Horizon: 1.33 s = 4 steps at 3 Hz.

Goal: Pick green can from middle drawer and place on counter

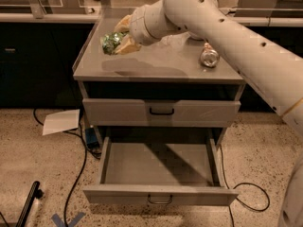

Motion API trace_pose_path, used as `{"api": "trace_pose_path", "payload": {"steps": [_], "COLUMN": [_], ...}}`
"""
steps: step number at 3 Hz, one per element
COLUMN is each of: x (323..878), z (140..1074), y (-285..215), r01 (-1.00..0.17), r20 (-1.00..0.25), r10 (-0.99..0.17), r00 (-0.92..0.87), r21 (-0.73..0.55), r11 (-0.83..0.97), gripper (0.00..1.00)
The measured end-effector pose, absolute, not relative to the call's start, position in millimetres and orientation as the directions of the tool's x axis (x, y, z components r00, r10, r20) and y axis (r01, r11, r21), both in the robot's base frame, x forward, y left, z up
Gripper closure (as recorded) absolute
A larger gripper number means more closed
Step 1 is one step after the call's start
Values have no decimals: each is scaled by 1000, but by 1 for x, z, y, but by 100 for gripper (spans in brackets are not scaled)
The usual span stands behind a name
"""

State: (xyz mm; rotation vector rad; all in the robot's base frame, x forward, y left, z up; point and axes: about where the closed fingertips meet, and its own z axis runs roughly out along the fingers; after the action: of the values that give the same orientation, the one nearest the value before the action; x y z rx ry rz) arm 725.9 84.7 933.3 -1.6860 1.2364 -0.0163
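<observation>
My gripper [119, 36] is over the left part of the counter [156, 63], shut on the green can [111, 42]. The can is held on its side, a little above the grey surface, with its shadow below it. The middle drawer [161, 167] is pulled out below the counter and its flat floor is bare. My white arm reaches in from the right, across the back of the counter.
An orange-brown and silver can [209, 56] lies on the right of the counter. A clear plastic bottle [175, 39] lies behind the arm. The top drawer [161, 111] is closed. A white paper [61, 122] and black cables [80, 150] lie on the floor to the left.
</observation>
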Motion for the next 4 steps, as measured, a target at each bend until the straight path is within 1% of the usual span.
{"api": "trace_pose_path", "payload": {"steps": [1, 2, 3, 4], "x": [733, 741, 741, 741], "z": [928, 895, 895, 895], "y": [67, 38, 38, 38], "r01": [-684, -690, -690, -690], "r20": [-497, -532, -532, -532], "r10": [-755, -772, -772, -772], "r00": [428, 349, 348, 348], "r21": [-724, -703, -703, -703], "r11": [89, 173, 173, 173], "gripper": [100, 100, 100, 93]}}
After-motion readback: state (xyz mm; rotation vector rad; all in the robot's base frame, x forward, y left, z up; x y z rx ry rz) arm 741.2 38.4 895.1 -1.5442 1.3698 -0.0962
